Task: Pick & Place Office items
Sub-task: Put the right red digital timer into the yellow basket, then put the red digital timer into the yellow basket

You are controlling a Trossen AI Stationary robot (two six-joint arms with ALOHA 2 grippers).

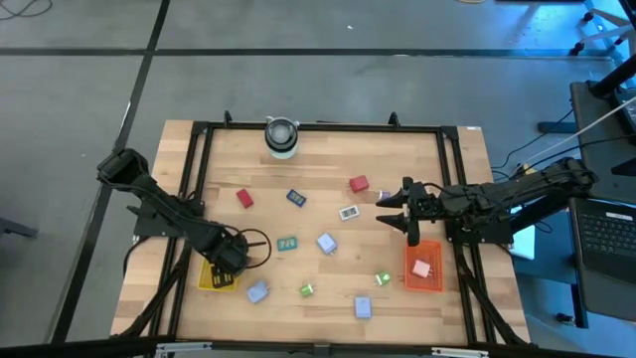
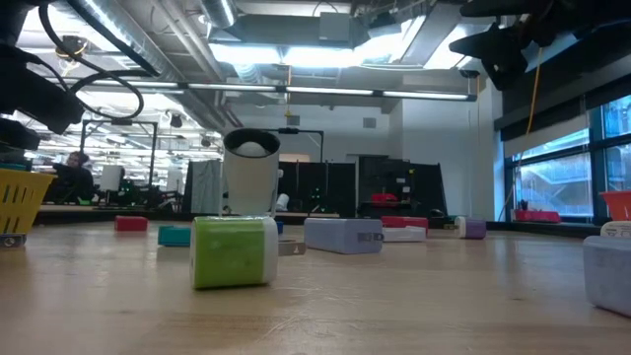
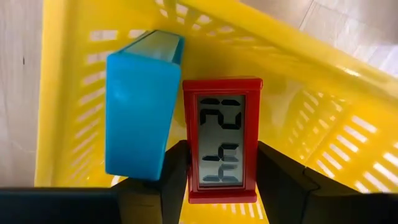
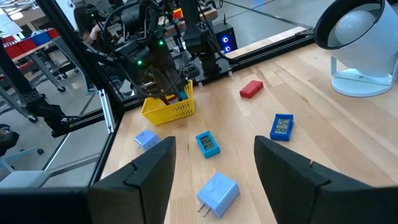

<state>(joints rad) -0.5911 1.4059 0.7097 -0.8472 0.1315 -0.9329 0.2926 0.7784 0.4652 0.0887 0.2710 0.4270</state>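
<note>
My left gripper (image 1: 227,263) points down into the yellow tray (image 1: 206,281) at the table's near left and is opening around a small red clock (image 3: 221,134). A blue block (image 3: 138,106) leans in the tray beside the clock. My right gripper (image 1: 397,211) hovers open above the table, left of the orange tray (image 1: 433,281), which holds a pink item (image 1: 421,268). Nothing is between its fingers (image 4: 214,168). Several office items lie flat on the wood: red (image 1: 244,198), blue (image 1: 296,198), teal (image 1: 287,243), lavender (image 1: 326,243), green (image 1: 306,289). My left gripper is letting go of the red clock, its two fingers still beside the clock's two long sides, near one short end (image 3: 189,177). The fingers come from above, pointing down, and lie along the clock. The clock sits inside the yellow tray; whether it rests on the tray's floor I cannot tell.
A round grey-white cylinder (image 1: 281,136) stands at the far edge. A black frame (image 1: 318,127) rims the table. More items lie near the front: lavender (image 1: 257,290), green (image 1: 382,279), lavender (image 1: 362,306), with a red one (image 1: 359,183) and a white one (image 1: 348,212) close to my right gripper.
</note>
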